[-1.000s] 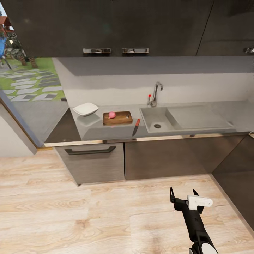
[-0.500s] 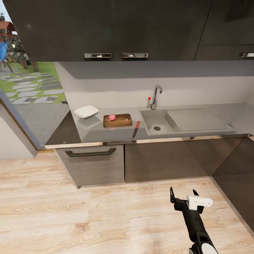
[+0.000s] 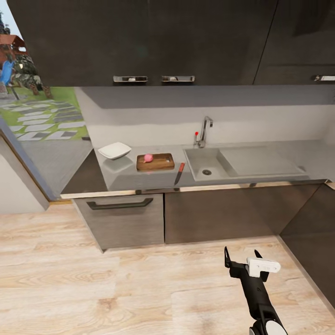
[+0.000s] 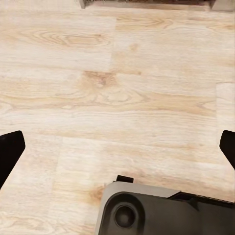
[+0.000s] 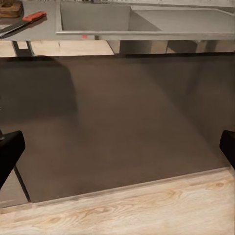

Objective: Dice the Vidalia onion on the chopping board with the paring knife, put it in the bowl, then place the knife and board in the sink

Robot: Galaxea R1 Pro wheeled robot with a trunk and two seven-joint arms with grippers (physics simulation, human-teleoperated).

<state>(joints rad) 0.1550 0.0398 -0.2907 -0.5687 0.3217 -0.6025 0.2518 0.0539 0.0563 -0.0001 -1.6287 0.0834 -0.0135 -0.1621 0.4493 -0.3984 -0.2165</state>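
The pinkish Vidalia onion [image 3: 148, 158] rests on the brown chopping board [image 3: 163, 163] on the grey countertop [image 3: 125, 174]. The paring knife [image 3: 179, 172] lies between the board and the sink [image 3: 197, 160], red handle away from me. Left of the board stands the white bowl [image 3: 114, 150]. My right gripper [image 3: 242, 253] hangs open and empty over the floor, well short of the counter. From its wrist camera I see the knife [image 5: 24, 22], a board corner [image 5: 10, 7] and the sink [image 5: 93, 19] above cabinet fronts. My left gripper [image 4: 117, 147] is open over the wooden floor.
A chrome faucet [image 3: 204, 131] with a red knob stands behind the basin, and a drainboard [image 3: 260, 160] extends to the right. Dark wall cabinets [image 3: 139, 42] hang above. A drawer with a bar handle [image 3: 120, 203] sits below the bowl. Another cabinet run [image 3: 316, 242] closes the right side.
The whole head view has shifted: the counter now sits slightly lower and smaller in frame. Onion, board, knife and bowl keep their places. The right arm looks unchanged.
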